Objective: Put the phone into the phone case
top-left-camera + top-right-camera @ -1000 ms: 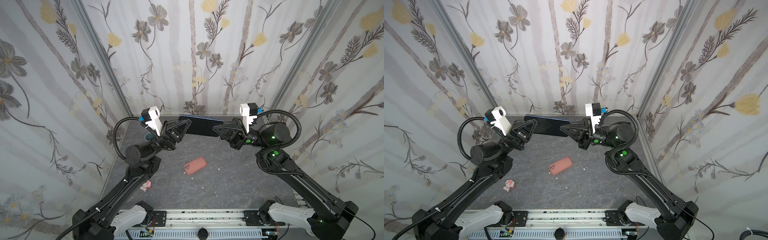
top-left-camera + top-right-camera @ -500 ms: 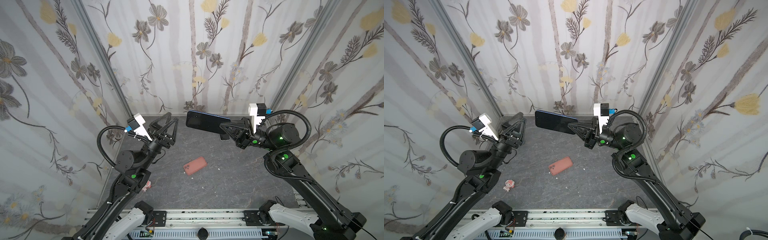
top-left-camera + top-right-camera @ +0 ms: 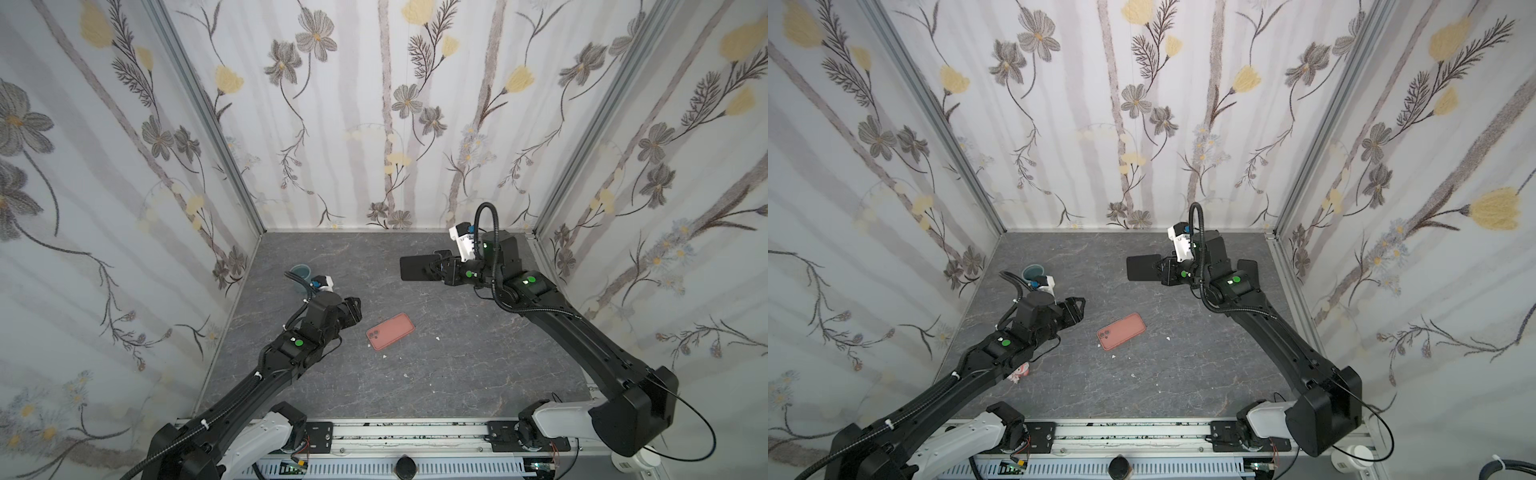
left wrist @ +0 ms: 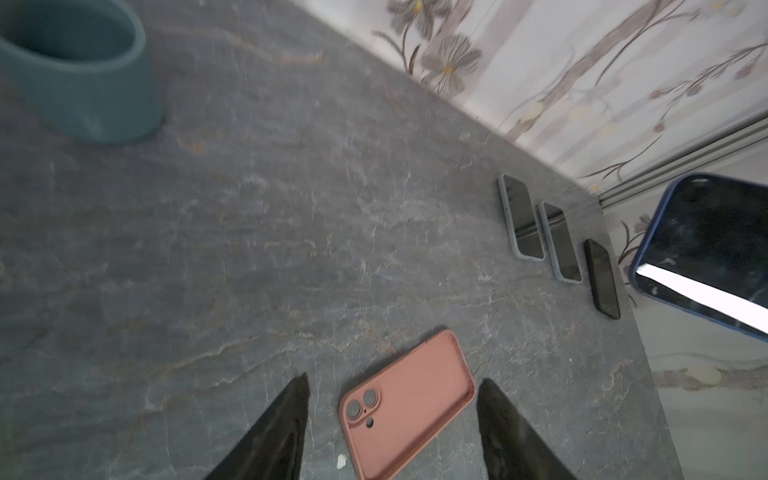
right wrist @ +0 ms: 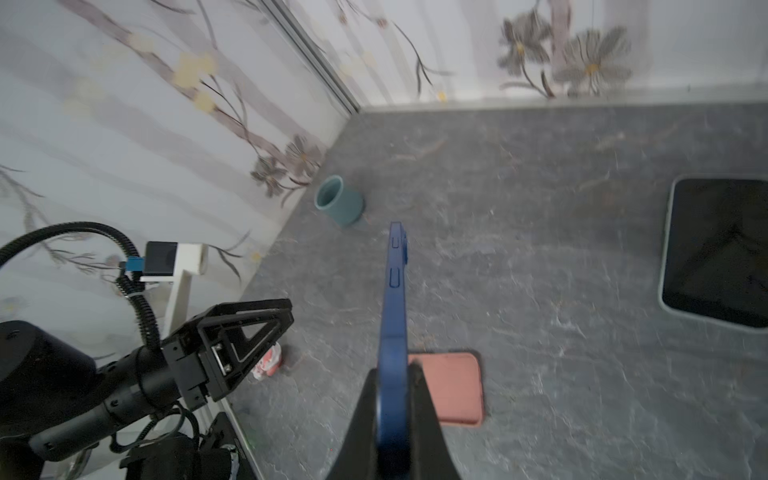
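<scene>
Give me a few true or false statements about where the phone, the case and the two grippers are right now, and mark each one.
1. The right gripper is shut on the phone. True.
2. The phone sits in the case. False: the case lies empty on the table, and the phone is held apart from it.
3. The left gripper is shut. False: it is open and holds nothing.
4. A cup stands on the table near the left wall. True.
5. The case is blue. False: it is pink; the phone is blue.

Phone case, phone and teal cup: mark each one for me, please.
phone case (image 4: 409, 405): left wrist view, middle of its pink panel.
phone (image 3: 413, 268): in a top view, middle of its dark face.
teal cup (image 5: 351, 210): right wrist view, on its outer wall.
</scene>
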You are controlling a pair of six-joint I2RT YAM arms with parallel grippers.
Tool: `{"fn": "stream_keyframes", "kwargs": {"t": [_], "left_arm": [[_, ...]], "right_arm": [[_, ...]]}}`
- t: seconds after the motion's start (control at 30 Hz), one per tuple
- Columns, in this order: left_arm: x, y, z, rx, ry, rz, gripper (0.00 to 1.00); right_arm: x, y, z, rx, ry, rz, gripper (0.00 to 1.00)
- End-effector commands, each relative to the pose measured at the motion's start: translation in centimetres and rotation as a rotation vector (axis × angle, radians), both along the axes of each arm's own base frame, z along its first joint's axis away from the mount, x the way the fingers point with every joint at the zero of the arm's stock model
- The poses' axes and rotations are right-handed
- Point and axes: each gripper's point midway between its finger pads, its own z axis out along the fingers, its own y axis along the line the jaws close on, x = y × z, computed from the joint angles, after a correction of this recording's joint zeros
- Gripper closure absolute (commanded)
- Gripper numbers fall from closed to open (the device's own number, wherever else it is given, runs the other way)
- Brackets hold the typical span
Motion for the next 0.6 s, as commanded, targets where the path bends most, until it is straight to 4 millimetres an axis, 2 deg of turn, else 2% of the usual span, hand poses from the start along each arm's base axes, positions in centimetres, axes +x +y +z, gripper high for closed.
{"fn": "stream_keyframes", "kwargs": {"t": [0.0, 0.13, 0.27, 0.37, 0.57], "left_arm": [[-1.1, -1.9, -2.9, -0.12, 0.134, -0.018, 0.37], [-1.8, -2.5, -6.0, -0.103, 0.219, -0.049, 0.43], [-2.1, -3.4, -7.6, -0.08, 0.261, -0.104, 0.54], [-2.3, -3.9, -8.9, -0.07, 0.29, -0.133, 0.64], [-2.5, -4.4, -10.7, -0.048, 0.329, -0.152, 0.68]], "right_arm": [[-0.7, 0.5, -3.9, -0.034, 0.145, 0.026, 1.0], [-1.1, 1.7, -8.6, -0.094, 0.279, 0.063, 1.0], [-2.0, 2.8, -12.5, -0.167, 0.364, 0.113, 1.0], [-2.6, 3.1, -14.1, -0.209, 0.39, 0.122, 1.0], [-3.1, 2.6, -14.9, -0.236, 0.403, 0.1, 1.0]]}}
